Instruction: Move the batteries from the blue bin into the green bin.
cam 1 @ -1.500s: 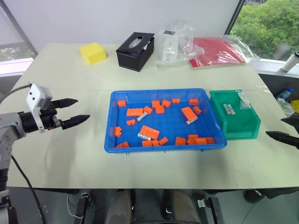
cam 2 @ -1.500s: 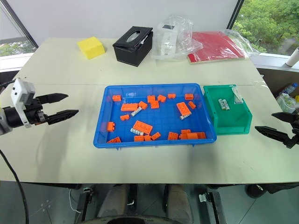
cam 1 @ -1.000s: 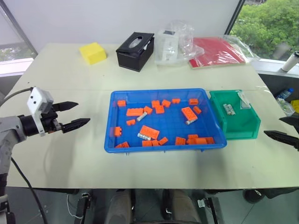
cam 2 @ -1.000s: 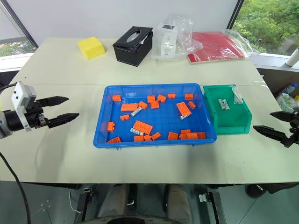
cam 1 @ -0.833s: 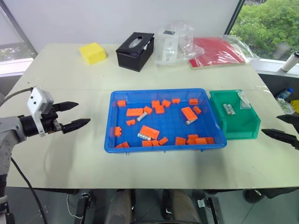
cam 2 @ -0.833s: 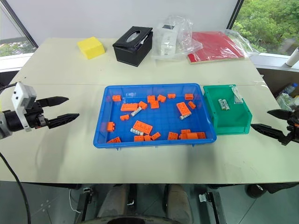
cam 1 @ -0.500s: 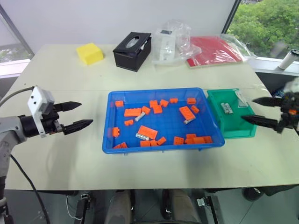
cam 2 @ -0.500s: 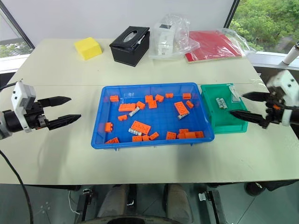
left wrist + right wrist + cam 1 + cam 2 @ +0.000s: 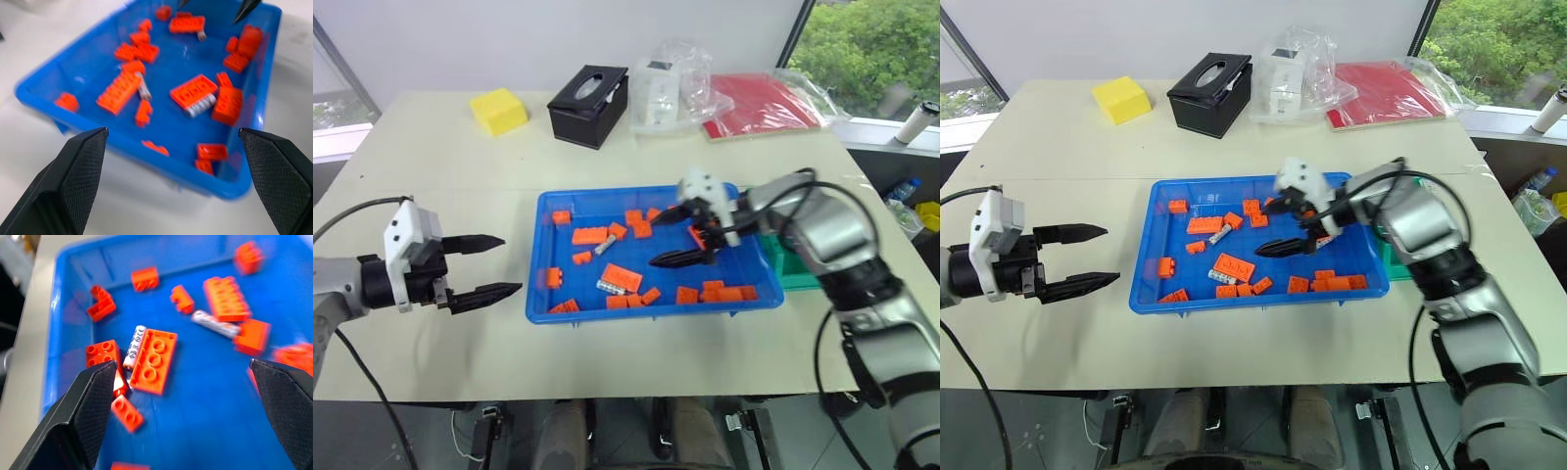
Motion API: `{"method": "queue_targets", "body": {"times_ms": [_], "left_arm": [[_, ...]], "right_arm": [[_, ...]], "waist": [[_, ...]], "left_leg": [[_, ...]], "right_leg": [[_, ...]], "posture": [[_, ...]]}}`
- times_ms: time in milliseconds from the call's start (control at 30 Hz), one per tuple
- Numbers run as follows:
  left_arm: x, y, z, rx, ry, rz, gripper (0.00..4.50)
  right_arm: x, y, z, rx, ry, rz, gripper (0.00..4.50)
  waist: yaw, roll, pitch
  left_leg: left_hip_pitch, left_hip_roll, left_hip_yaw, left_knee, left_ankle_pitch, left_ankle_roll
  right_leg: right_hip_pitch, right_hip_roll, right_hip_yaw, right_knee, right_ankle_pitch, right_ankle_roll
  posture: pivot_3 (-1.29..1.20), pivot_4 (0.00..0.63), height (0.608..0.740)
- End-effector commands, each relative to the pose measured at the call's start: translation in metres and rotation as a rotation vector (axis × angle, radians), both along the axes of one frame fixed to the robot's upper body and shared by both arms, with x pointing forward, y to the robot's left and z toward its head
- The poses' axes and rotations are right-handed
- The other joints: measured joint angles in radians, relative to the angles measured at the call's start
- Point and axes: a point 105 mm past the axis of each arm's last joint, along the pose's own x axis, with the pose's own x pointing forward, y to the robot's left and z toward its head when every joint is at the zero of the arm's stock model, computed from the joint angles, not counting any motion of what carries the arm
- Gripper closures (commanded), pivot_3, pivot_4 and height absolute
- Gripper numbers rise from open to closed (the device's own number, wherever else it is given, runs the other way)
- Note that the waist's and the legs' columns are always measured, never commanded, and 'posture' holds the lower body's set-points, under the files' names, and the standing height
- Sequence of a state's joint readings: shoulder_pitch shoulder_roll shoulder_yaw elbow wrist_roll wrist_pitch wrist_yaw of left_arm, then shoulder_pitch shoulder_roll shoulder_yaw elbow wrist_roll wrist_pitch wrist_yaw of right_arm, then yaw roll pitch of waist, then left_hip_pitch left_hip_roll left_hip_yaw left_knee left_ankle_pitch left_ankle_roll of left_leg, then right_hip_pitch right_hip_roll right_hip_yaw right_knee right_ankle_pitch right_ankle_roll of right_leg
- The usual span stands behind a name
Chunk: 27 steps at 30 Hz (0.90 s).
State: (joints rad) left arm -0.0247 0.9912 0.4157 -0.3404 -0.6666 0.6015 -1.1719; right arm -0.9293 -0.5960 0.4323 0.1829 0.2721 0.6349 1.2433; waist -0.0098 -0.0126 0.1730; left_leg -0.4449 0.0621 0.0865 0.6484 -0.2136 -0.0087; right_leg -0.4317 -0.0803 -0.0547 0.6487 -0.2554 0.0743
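The blue bin point(image 9: 540, 257) lies mid-table, strewn with orange bricks point(image 9: 623, 277). Among them are silver batteries: one point(image 9: 603, 246) left of centre and another point(image 9: 612, 286) against a large brick, both close up in the right wrist view point(image 9: 133, 346) point(image 9: 217, 324). My right gripper point(image 9: 668, 235) hovers open and empty over the tray's middle, pointing left. Its arm covers most of the green bin point(image 9: 795, 275) at the tray's right end. My left gripper point(image 9: 512, 262) stands open and empty over the table, left of the tray.
At the back of the table sit a yellow sponge point(image 9: 498, 111), a black tissue box point(image 9: 592, 93), a clear plastic bag point(image 9: 671, 83) and a red folder point(image 9: 764, 103). Bare tabletop lies left of and in front of the tray.
My right arm has swung left from beyond the green bin to above the blue bin, still open. The left gripper drew slightly back toward me.
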Motion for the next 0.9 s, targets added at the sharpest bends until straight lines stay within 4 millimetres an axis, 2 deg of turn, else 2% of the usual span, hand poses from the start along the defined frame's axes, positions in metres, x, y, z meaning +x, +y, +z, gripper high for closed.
{"method": "queue_targets", "body": {"times_ms": [33, 200, 467, 900], "left_arm": [[-0.004, 0.000, 0.010, 0.025, -0.050, -0.008, 0.00], [-0.003, -0.002, 0.011, 0.024, -0.067, 0.010, 0.00], [0.000, 0.000, 0.014, 0.023, -0.089, 0.030, 0.00], [0.001, -0.007, 0.015, 0.008, -0.105, 0.022, 0.00]], "right_arm": [[0.020, 0.017, 0.000, -0.037, -0.034, 0.000, 0.03], [0.033, 0.035, -0.017, -0.082, -0.012, 0.014, 0.03], [0.036, 0.054, -0.022, -0.053, 0.070, 0.039, 0.03], [0.043, 0.067, -0.036, -0.110, 0.035, 0.023, 0.03]], "waist": [[-0.002, 0.000, 0.000], [-0.004, 0.000, 0.000], [-0.007, 0.000, 0.000], [-0.009, 0.000, 0.000]], "left_leg": [[0.001, 0.000, 0.000, 0.000, 0.000, 0.000], [0.001, 0.000, 0.000, 0.000, 0.000, 0.000], [0.001, 0.000, 0.000, -0.001, 0.000, 0.000], [0.001, 0.000, 0.000, -0.001, 0.000, -0.001]], "right_leg": [[0.000, 0.000, 0.000, 0.000, 0.000, 0.000], [0.001, 0.000, 0.000, 0.001, 0.001, 0.001], [0.000, 0.001, 0.000, 0.001, 0.001, 0.001], [0.000, 0.000, 0.000, 0.002, 0.001, 0.001]], "posture": [[0.00, 0.150, 0.736], [0.00, 0.150, 0.736], [0.00, 0.150, 0.736], [0.00, 0.150, 0.736]]}}
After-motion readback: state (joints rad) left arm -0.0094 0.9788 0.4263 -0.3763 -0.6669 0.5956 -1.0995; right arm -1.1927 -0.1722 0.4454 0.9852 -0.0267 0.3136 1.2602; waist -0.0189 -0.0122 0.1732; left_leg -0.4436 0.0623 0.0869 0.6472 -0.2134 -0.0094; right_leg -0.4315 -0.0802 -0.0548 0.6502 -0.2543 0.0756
